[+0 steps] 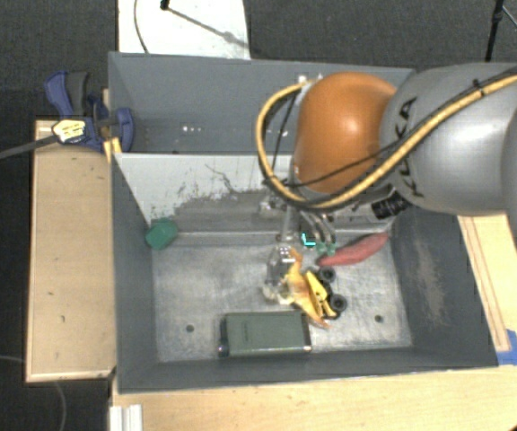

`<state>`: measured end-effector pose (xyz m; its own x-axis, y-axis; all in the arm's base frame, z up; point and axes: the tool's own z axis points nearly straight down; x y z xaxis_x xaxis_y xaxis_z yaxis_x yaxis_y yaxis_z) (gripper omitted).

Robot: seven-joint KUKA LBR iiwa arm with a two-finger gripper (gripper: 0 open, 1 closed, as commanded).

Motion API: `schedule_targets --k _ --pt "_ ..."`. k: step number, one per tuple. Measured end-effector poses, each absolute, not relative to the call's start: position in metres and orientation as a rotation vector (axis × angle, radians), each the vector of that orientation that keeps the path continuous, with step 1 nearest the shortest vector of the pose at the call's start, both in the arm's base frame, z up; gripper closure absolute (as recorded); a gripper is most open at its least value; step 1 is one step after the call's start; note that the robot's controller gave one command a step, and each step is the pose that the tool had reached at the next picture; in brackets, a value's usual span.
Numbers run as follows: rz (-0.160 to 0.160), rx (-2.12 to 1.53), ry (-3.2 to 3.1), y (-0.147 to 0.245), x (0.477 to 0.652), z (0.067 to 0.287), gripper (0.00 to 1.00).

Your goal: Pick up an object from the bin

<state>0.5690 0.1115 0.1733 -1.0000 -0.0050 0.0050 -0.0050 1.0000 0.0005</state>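
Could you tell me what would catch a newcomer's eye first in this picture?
The arm's orange cover dominates the upper middle, with the gripper below it, low over a yellow-and-black thing at the centre of the bin, a red elongated thing just to the right. Apart lie a small green lump by the left wall and a dark flat rectangle near the front wall.

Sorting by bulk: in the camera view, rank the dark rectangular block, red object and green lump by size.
1. dark rectangular block
2. red object, partly hidden by the arm, so unsure
3. green lump
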Motion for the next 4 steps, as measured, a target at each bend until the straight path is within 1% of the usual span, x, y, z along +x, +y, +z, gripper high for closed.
schedule_targets --k 1,2,3,4 --pt "-0.002 0.004 -3.145 0.111 0.571 0.178 0.00" --pt "-0.002 0.093 -3.144 0.057 0.548 0.156 0.00" --pt "0.005 0.256 -3.131 0.024 0.534 0.145 0.00" --pt "0.001 0.587 -3.073 0.046 0.567 0.075 1.00"
